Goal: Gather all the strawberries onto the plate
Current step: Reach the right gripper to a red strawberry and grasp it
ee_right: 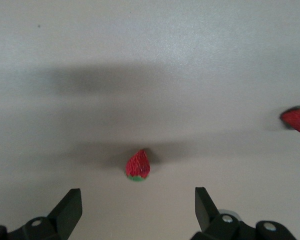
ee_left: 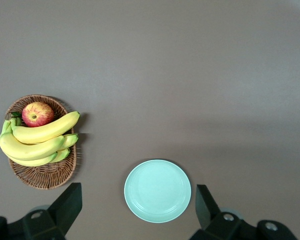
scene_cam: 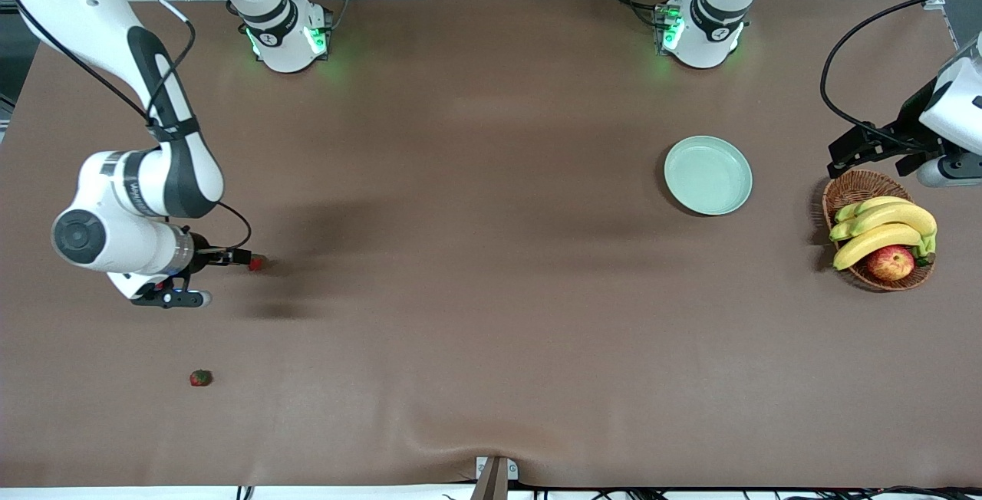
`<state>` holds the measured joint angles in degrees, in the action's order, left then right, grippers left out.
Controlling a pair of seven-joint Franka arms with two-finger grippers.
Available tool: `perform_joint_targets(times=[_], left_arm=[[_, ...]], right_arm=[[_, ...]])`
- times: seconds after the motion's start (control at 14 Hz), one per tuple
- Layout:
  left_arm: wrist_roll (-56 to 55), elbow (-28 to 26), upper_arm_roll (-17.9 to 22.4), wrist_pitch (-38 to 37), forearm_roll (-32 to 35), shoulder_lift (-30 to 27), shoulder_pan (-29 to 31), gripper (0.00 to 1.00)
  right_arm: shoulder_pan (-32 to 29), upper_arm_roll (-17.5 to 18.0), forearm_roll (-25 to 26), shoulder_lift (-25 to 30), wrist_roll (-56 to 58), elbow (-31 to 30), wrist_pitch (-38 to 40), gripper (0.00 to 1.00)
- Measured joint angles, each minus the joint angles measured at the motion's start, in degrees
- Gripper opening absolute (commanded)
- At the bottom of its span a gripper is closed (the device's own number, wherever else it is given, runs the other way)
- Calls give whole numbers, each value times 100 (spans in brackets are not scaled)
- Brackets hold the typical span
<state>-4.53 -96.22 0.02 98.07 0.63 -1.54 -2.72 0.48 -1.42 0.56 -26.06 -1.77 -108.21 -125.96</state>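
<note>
Right tool [scene_cam: 244, 258]: low over the table near the right arm's end, fingers spread wide, pinching nothing.
Strawberry by the right tool [scene_cam: 257, 262]: on the table, just at the tip of the fingers; in the right wrist view [ee_right: 138, 165] lying between the two spread fingers [ee_right: 70, 210], not touched.
Second strawberry [scene_cam: 200, 378]: alone on the table, nearer to the front camera than the first one, toward the right arm's end.
Strawberry at the edge of the right wrist view [ee_right: 297, 120]: red, partly cut off; cannot tell if same as the second one.
Left tool [scene_cam: 867, 149]: up in the air over the basket's rim at the left arm's end, fingers spread wide, holding nothing.
Plate [scene_cam: 707, 175]: pale green, round, flat on the table [scene_cam: 491, 316], toward the left arm's end, well apart from both strawberries; nothing in it.
Basket [scene_cam: 851, 189]: brown wicker, beside the plate, closer to the table's end.
Bananas [scene_cam: 882, 228]: yellow bunch lying in the basket.
Apple [scene_cam: 890, 262]: red and yellow, in the basket, touching the bananas.
</note>
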Motion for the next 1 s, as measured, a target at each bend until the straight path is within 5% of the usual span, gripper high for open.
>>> perform_joint_targets(times=[0.29,0.78,0.86,1.0], left_arm=[[0,-23,0,32,-17,0,0,100],[0,-43,7,37,-18,0,14,100],[0,-46,8,38,-18,0,24,100],[0,-54,8,38,-18,1,37,100]], right_arm=[[0,4,-4,-83,-10,-731,-1186,100],[0,7,-460,-358,-52,-797,-1468,100],[0,5,-472,-358,-52,-797,-1480,94],[0,3,-480,-362,-55,-797,-1479,15]])
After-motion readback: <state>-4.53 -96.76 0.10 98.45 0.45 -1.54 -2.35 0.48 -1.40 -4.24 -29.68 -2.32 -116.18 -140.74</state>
